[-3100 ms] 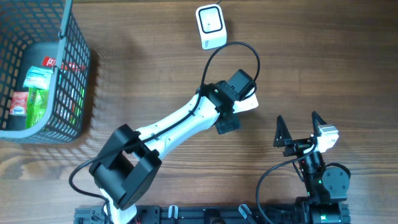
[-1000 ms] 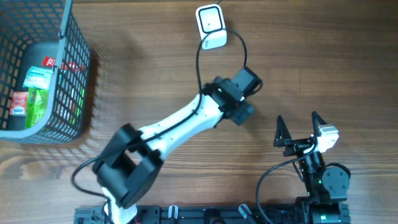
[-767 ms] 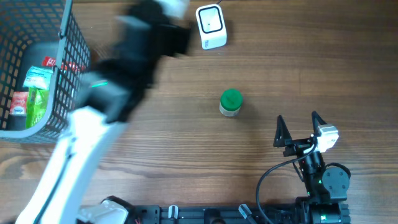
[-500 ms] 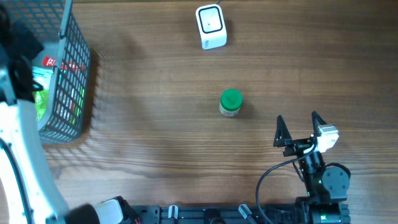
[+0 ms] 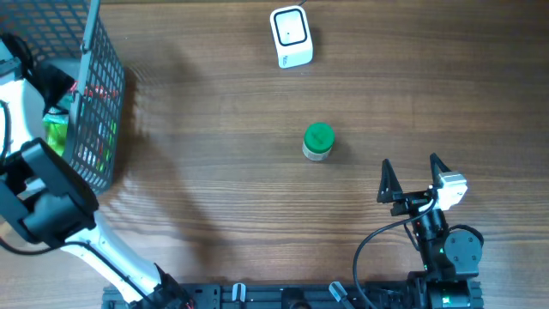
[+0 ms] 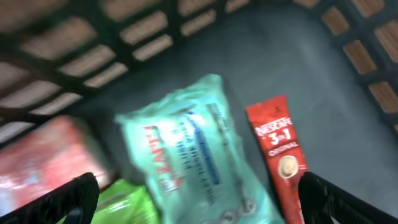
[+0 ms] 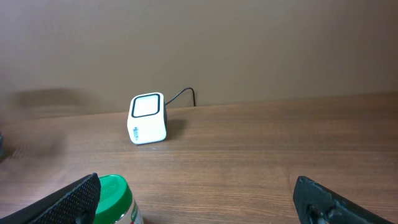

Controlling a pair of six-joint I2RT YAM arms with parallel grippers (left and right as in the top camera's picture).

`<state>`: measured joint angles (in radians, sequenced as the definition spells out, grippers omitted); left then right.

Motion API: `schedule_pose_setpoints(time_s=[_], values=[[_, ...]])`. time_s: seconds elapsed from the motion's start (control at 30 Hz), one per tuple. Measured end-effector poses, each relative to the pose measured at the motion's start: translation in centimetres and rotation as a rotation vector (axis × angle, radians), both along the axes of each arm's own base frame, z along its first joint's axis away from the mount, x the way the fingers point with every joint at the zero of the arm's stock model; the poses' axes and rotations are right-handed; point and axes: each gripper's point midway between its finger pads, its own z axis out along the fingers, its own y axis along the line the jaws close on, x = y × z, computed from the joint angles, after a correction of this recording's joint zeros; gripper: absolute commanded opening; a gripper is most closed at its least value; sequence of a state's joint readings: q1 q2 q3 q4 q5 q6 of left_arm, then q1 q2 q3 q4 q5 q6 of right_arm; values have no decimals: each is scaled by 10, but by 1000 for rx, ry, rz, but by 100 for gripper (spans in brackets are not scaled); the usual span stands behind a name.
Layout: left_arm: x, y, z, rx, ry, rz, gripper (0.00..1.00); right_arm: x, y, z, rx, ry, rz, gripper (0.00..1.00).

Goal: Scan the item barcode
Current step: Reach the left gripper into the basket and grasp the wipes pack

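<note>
Now poised over the basket [image 5: 101,94] at far left, left jaws spread wide. Beneath, teal packet [image 6: 186,149], long axis slanting across the gap; right jaws apart, well away.

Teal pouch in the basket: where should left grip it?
Probably from above, jaws across the teal pouch at mid-length, spanning its narrow width. It lies flat and puffy in the basket, with the red Nescafe sachet close along one side, so keep that finger tight in.
</note>
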<state>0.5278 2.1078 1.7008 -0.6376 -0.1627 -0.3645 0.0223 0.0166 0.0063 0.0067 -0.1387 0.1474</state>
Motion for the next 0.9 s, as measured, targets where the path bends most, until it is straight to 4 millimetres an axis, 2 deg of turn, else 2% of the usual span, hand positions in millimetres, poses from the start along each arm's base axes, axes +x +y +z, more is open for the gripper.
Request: schedule_pose_setpoints(time_s=[0.1, 0.13, 0.17, 0.2, 0.27, 0.3, 0.33, 0.37, 0.47, 0.5, 0.53, 0.57, 0.6, 0.63, 0.67, 0.7, 0.73, 0.77, 0.8, 0.87, 0.9], values=[[11, -15, -17, -50, -10, -8, 98, 0, 0, 0, 0, 0, 0, 100], [14, -20, -23, -60, -4, -15, 91, 0, 0, 0, 0, 0, 0, 100], [17, -27, -36, -69, 20, -25, 81, 0, 0, 0, 0, 0, 0, 100], [17, -30, -45, -77, 35, -30, 66, 0, 0, 0, 0, 0, 0, 100], [16, -30, -54, -87, 49, -21, 28, 0, 0, 0, 0, 0, 0, 100], [14, -30, -56, -88, 60, -19, 13, 0, 0, 0, 0, 0, 0, 100], [13, -30, -57, -89, 63, -19, 7, 0, 0, 0, 0, 0, 0, 100], [13, -30, -56, -89, 63, -20, 7, 0, 0, 0, 0, 0, 0, 100], [12, -32, -48, -84, 66, -44, 12, 0, 0, 0, 0, 0, 0, 100], [10, -34, -39, -84, 60, -48, 13, 0, 0, 0, 0, 0, 0, 100], [10, -35, -17, -71, 26, -56, 14, 0, 0, 0, 0, 0, 0, 100], [11, -35, 21, -39, -39, -60, 13, 0, 0, 0, 0, 0, 0, 100], [10, -36, 68, 5, -121, -63, 12, 0, 0, 0, 0, 0, 0, 100], [-1, -42, 122, 49, -205, -66, 5, 0, 0, 0, 0, 0, 0, 100], [-26, -56, 191, 99, -315, -65, 4, 0, 0, 0, 0, 0, 0, 100], [-49, -70, 247, 141, -416, -72, 4, 0, 0, 0, 0, 0, 0, 100], [-83, -99, 291, 131, -497, -105, 4, 0, 0, 0, 0, 1, 0, 100], [-106, -130, 308, 78, -531, -164, 4, 0, 0, 0, 0, 1, 0, 100], [-121, -164, 303, -22, -509, -247, 4, 0, 0, 0, 0, 1, 0, 100], [-125, -218, 282, -197, -444, -419, 4, 0, 0, 0, 0, 1, 0, 100], [-123, -259, 258, -347, -368, -565, 4, 0, 0, 0, 0, 1, 0, 100]])
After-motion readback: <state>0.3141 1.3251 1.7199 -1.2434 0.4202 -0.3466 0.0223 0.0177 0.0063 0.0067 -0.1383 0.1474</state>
